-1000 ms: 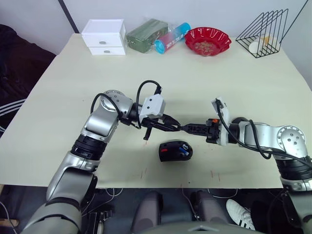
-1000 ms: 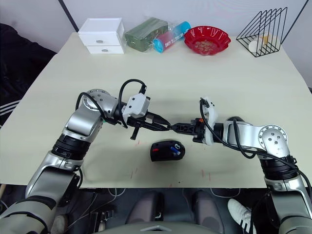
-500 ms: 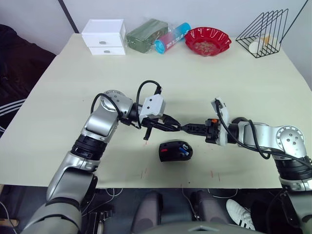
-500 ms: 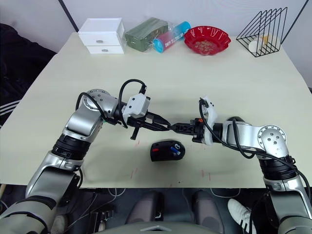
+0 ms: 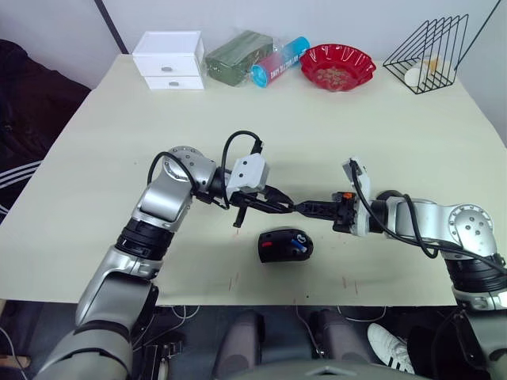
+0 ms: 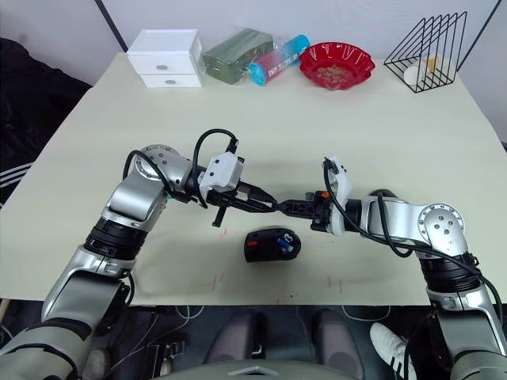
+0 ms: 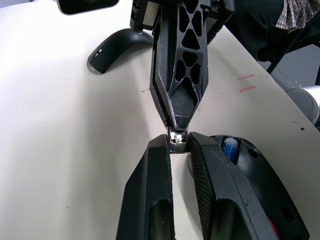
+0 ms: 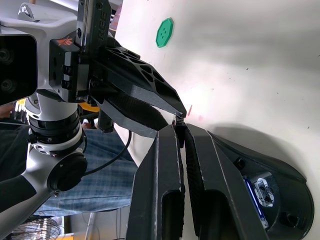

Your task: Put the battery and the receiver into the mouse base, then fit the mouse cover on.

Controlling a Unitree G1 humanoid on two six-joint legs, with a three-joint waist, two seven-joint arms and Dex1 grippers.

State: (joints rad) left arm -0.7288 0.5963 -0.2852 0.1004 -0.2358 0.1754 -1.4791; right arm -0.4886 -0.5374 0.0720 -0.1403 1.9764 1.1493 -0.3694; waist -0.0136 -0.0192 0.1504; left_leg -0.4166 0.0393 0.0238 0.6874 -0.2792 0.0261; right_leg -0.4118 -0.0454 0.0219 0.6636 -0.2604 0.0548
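**Fingertips meet over the mouse base**

Fingers of your left gripper (image 7: 178, 141) and your right gripper (image 5: 299, 209) come tip to tip above the desk (image 5: 380, 134), just above and behind the mouse base (image 5: 285, 245). In the left wrist view a tiny silvery piece, the receiver (image 7: 176, 142), sits pinched between the left fingertips, and the right gripper's narrowed tips close on the same piece from the opposite side. You can see both pairs nearly together, each clamped on that small part.

Your mouse base lies open side up on the desk near the front edge, with the red spot toward your left. The battery (image 5: 298, 241), blue, already lies in its compartment toward the base's right end.

At the far edge of the desk stand a white drawer box (image 5: 169, 59), a green packet (image 5: 237, 56), a blue-and-pink tube (image 5: 279, 61), a red bowl (image 5: 337, 66) and a black wire rack (image 5: 432, 54).
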